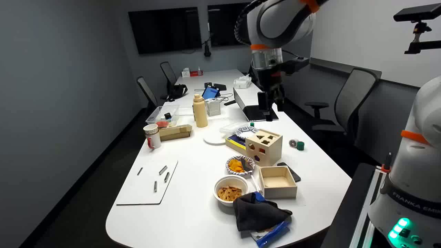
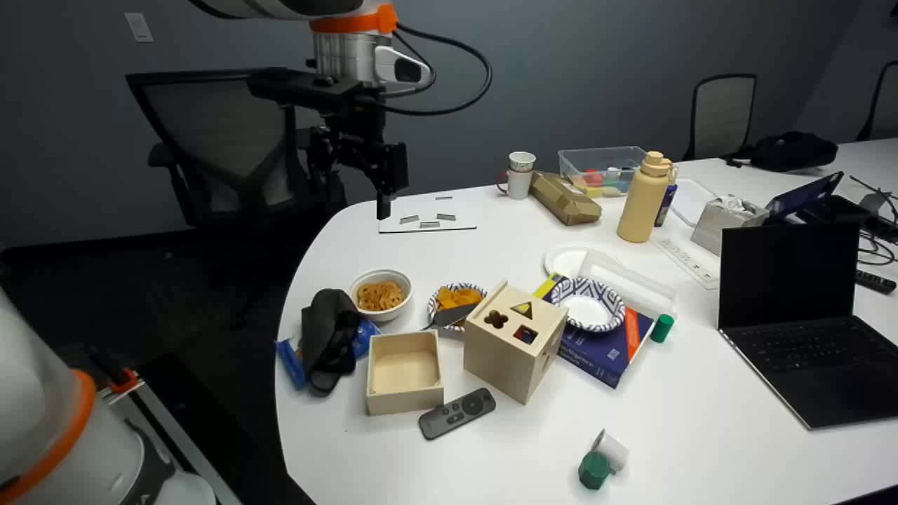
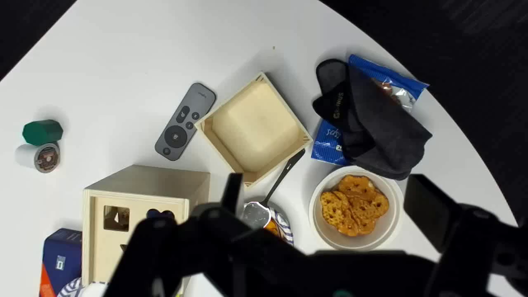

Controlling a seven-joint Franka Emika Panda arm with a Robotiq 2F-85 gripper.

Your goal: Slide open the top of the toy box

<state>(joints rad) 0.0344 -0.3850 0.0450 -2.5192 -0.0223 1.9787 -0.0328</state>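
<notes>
Standing on a white table [image 2: 701,456], upright: one toy box [image 2: 515,344], light wood, cube-like, its top [image 2: 518,321] in place and pierced with triangular, square and clover-shaped holes.

Gripper [image 3: 325,192]: one, raised in the air well apart from the toy box; fingers [image 3: 425,206] spread wide, holding nothing. In the wrist view its dark body covers part of the toy box.

Close around the toy box:
– blue carton [image 2: 596,361], flat, just beside it; patterned dish [image 2: 588,308] lying on the carton. Contact with the wood: cannot tell.
– bowl of orange chips [image 3: 285,229], just beside it; black utensil [image 2: 452,315] laid with its head over the chips.
– wooden tray [image 3: 255,119], shallow, near.
– remote [image 3: 185,121], grey, just beside the wooden tray.

Further items:
– bowl of crackers [image 3: 394,214], white.
– black cloth [image 3: 379,119], lying over a blue snack bag [image 3: 379,70].
– green block [image 3: 42,132] and white coffee pod [image 3: 46,159], side by side.
– laptop [image 2: 789,280], raised screen, well apart.
– bottle [image 2: 640,210], tan, upright.
– mug [image 1: 155,140], with a patterned cup [image 1: 151,129] stacked on it.
– brown package [image 2: 567,200], beside a clear bin [image 2: 575,165].
– white board [image 1: 137,193], bearing four small metal pieces [image 1: 155,186].
</notes>
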